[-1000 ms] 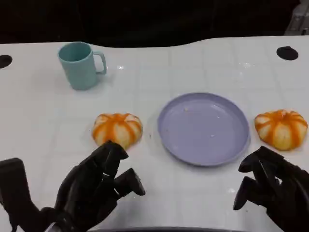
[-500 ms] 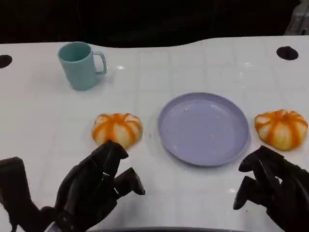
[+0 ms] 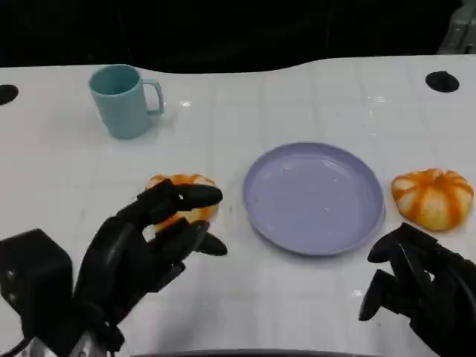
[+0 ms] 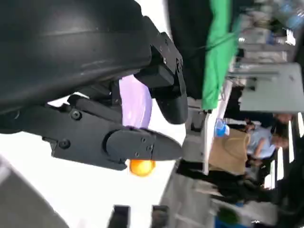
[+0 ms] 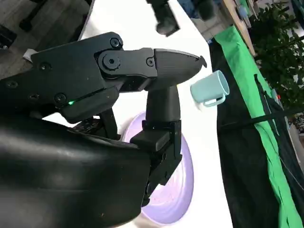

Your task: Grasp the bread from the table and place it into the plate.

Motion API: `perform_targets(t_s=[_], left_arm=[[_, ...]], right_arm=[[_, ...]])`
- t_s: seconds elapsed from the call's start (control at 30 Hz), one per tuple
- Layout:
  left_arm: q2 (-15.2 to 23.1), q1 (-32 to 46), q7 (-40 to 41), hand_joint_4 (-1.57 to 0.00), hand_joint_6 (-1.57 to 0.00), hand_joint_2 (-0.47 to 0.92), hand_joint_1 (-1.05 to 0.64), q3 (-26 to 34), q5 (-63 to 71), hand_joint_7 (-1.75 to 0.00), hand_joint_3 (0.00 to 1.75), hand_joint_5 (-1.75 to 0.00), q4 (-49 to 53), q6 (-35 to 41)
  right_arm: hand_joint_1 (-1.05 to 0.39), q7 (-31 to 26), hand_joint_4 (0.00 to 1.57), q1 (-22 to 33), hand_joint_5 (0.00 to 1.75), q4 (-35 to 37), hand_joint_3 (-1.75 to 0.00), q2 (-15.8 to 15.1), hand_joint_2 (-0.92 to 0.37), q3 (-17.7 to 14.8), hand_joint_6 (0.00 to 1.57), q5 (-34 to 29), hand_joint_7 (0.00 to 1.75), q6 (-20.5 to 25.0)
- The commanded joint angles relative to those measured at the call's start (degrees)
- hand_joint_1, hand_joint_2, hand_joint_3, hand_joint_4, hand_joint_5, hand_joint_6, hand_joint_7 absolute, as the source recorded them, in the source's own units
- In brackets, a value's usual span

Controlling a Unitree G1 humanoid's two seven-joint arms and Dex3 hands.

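Overhead, both hands empty, left hand partly spread over one bread; right wrist view's teal mug.

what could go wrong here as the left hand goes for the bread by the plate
The left hand hangs over the near bread with fingers apart, hiding much of it from the head camera, so the grasp may land off-centre. A push could slide the bread into the purple plate's rim. A second bread might confuse the target.
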Motion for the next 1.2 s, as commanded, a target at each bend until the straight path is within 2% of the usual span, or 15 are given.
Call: perform_targets(t_s=[0.03,0.13,0.17,0.3,0.5,0.67,0.83,0.87,0.97,1.1,1.2], left_arm=[[3.6,-2.2,0.8,-0.30,-0.43,0.92,-0.55,-1.0,7.6,-0.45,0.12,-0.99,1.5,-5.5],[7.5,-4.4,2.7,-0.17,-0.46,0.92,-0.41,-2.3,16.6,-0.20,0.04,-0.82,0.9,-6.8],[8.1,-4.7,3.0,-0.15,-0.46,0.91,-0.39,-2.5,18.4,-0.17,0.03,-0.80,1.0,-7.4],[12.3,-7.5,5.7,-0.09,-0.42,0.87,-0.30,-4.3,28.3,-0.10,0.00,-0.77,4.0,-14.7],[16.7,-10.0,7.9,0.00,-0.36,0.81,-0.32,-6.3,39.8,-0.04,0.00,-0.63,4.2,-16.2],[19.7,-12.3,8.6,0.00,-0.29,0.79,-0.36,-8.2,48.8,0.00,0.00,-0.38,4.1,-15.8],[20.7,-14.1,6.7,0.00,-0.28,0.78,-0.37,-10.1,53.9,0.00,0.00,-0.31,3.7,-13.3],[21.1,-15.1,5.4,0.00,-0.22,0.75,-0.30,-11.1,56.2,0.00,0.00,-0.17,3.4,-11.9],[20.6,-17.6,3.1,0.00,-0.17,0.71,-0.20,-13.9,61.4,0.00,0.00,-0.06,3.9,-7.9],[18.8,-20.0,2.6,0.00,-0.16,0.70,-0.13,-16.5,64.5,0.00,0.00,-0.03,6.4,-4.1],[17.1,-22.4,0.7,0.00,-0.15,0.71,-0.13,-18.2,64.2,0.00,0.01,-0.04,9.6,-1.1]], right_arm=[[-0.45,-0.4,0.65,-0.5,1.75,-0.1,-0.39,-0.4,-0.92,-0.4,0.50,0.1,1.63,0.1],[-0.44,-0.2,0.65,-0.6,1.75,0.2,-0.38,-0.2,-0.92,-0.7,0.50,0.5,1.63,0.1],[-0.44,-0.1,0.64,-0.6,1.75,0.3,-0.38,-0.2,-0.92,-0.7,0.50,0.6,1.63,0.1],[-0.43,-0.5,0.64,-0.7,1.75,-0.1,-0.38,-0.2,-0.92,-0.5,0.50,0.4,1.63,0.5],[-0.44,-0.3,0.64,-0.7,1.75,0.1,-0.38,-0.2,-0.92,-0.3,0.49,0.0,1.63,0.1],[-0.44,-0.1,0.65,-0.8,1.75,0.4,-0.38,-0.3,-0.92,-0.3,0.50,-0.3,1.63,-0.3],[-0.44,-0.1,0.65,-0.8,1.75,0.5,-0.38,-0.3,-0.92,-0.3,0.51,-0.4,1.62,-0.4],[-0.44,-0.1,0.65,-0.8,1.75,0.5,-0.38,-0.3,-0.92,-0.3,0.51,-0.4,1.62,-0.5],[-0.44,0.4,0.65,-0.8,1.75,0.7,-0.38,-0.4,-0.92,-0.3,0.50,-0.4,1.62,-0.9],[-0.45,1.0,0.65,-0.7,1.75,1.0,-0.38,-0.4,-0.92,-0.5,0.50,-0.1,1.62,-1.4],[-0.46,1.6,0.65,-0.6,1.75,1.3,-0.37,-0.5,-0.92,-0.7,0.50,0.0,1.62,-1.8]])
